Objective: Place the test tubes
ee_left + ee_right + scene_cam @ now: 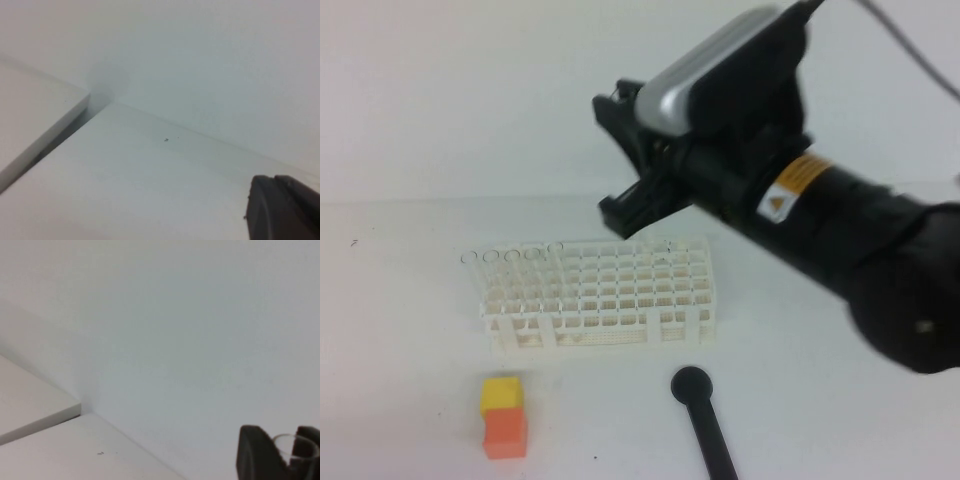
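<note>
Right now my right claw [620,160] hangs in the air above the far edge of the white rack [600,295], clamped on a clear test tube [295,446]. More clear tubes [510,256] stand along the rack's far-left edge. On the worktop [400,350], a yellow-and-orange block [503,415] lies on my side of the rack's left end and a black round-headed rod [695,390] on my side of its right end. My left claw [280,210] sits low over bare worktop; wide or narrow, I cannot tell.
</note>
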Controlling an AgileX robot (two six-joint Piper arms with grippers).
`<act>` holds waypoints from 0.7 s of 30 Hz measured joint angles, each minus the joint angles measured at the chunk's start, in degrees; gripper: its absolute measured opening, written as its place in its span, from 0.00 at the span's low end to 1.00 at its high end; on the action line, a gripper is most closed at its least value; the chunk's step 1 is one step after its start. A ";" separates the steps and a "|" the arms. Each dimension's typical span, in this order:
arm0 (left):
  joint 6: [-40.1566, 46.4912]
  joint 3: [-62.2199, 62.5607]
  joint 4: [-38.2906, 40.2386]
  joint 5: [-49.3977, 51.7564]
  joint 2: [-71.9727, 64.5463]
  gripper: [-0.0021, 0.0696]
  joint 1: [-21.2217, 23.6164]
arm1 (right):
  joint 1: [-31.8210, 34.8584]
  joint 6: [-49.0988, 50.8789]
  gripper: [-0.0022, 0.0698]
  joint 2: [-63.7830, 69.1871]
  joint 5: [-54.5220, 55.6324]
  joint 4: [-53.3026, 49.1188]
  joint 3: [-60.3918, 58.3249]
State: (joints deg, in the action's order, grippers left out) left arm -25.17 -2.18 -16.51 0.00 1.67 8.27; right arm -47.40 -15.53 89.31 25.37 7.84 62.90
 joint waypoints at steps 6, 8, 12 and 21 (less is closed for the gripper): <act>-1.12 0.26 -0.25 8.94 0.00 0.03 0.00 | -0.62 1.53 0.20 9.94 11.00 0.33 -0.12; -1.12 0.26 0.63 12.81 0.00 0.03 -0.12 | -1.16 2.07 0.20 12.66 15.07 0.73 -0.12; -0.56 0.26 2.22 20.02 -0.38 0.03 -0.12 | -2.06 2.29 0.20 17.56 22.24 1.98 -0.12; 2.79 0.26 1.90 19.90 -0.38 0.03 -0.12 | -2.37 2.51 0.20 25.25 25.11 5.33 4.30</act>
State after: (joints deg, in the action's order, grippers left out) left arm -22.38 -1.92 -14.61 19.90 1.29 8.14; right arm -49.77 -13.03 114.57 50.48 13.17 67.20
